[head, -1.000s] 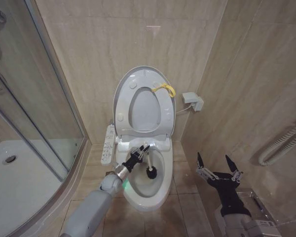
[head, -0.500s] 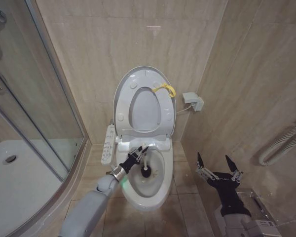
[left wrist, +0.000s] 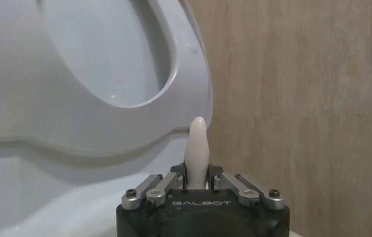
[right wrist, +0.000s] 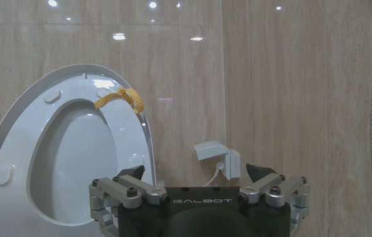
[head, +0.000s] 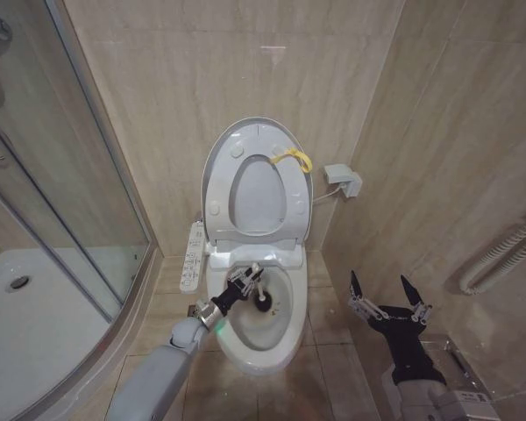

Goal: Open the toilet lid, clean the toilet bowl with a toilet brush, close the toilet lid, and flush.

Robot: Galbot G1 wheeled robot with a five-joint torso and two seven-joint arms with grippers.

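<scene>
We see the toilet lid [head: 217,167] standing raised against the tiled wall, with the seat ring [head: 289,189] lifted flat against it and the yellow loop strap [head: 293,159] hanging at the upper edge of the pair. Below them the toilet bowl [head: 285,338] lies open, its inner surface marked with yellowish-brown staining. Our left gripper [head: 245,280] reaches in over the near-left rim of the bowl, its fingers clenched on the thin white handle of the toilet brush [head: 262,303]; the dark bristle head sits inside the basin, toward the back, just under the gripper. In the left wrist view the white tip of the handle [left wrist: 197,148] rises between the closed fingers, with the raised lid [left wrist: 74,64] and seat ahead of it and the wood-toned wall tile beside them. The long white remote panel [head: 192,255] is mounted beside the bowl on the robot's left, next to the glass shower enclosure [head: 53,175]. Our right gripper [head: 389,295] hangs idle to the right of the toilet, well apart from it, fingers spread and holding nothing. From the right wrist view we see those spread fingers [right wrist: 125,190] in front of the raised lid [right wrist: 21,123], the strap [right wrist: 121,97] and a small white wall box [right wrist: 217,157] with a cable.
</scene>
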